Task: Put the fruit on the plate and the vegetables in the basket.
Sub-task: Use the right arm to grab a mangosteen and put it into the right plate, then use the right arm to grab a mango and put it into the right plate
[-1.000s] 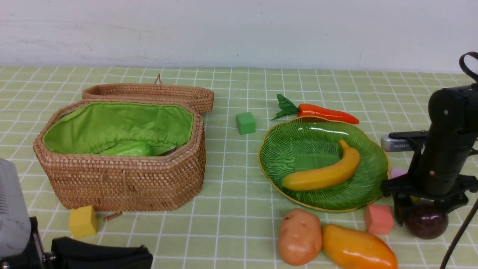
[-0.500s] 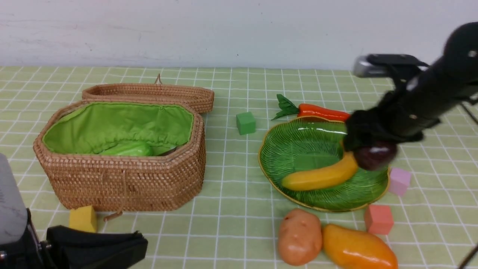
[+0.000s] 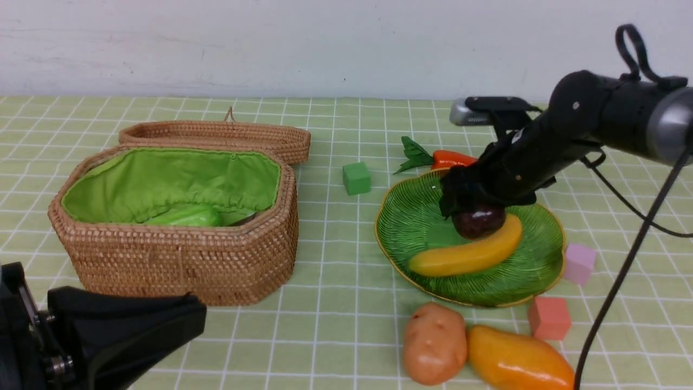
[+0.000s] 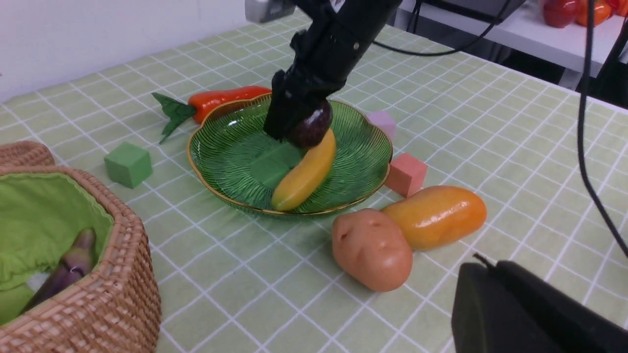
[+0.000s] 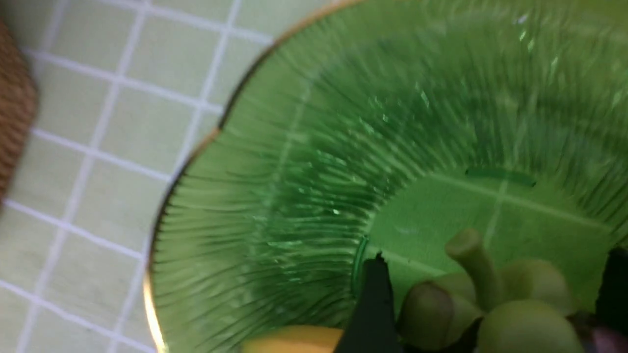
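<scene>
My right gripper (image 3: 476, 210) is shut on the dark purple mangosteen (image 3: 479, 222) and holds it low over the green plate (image 3: 411, 227), right against the banana (image 3: 465, 254) lying there. The right wrist view shows the fruit's green cap (image 5: 490, 304) between both fingers. On the cloth in front of the plate, the mango (image 3: 517, 363) and the potato (image 3: 433, 344) lie side by side. A carrot (image 3: 449, 158) rests behind the plate. In the wicker basket (image 3: 184, 260) are a green gourd (image 3: 187, 216) and an eggplant (image 4: 68, 269). My left gripper (image 3: 200, 317) sits shut and empty at front left.
A green cube (image 3: 356, 178) stands between basket and plate. A lilac cube (image 3: 578, 262) and a salmon cube (image 3: 548, 317) sit to the right of the plate. The basket's lid (image 3: 216, 135) lies open behind it. The right arm's cable (image 3: 622, 271) hangs at right.
The right gripper lifted the mangosteen off the cloth at front right and carried it left over the plate. The left gripper rose a little and now hides the yellow cube.
</scene>
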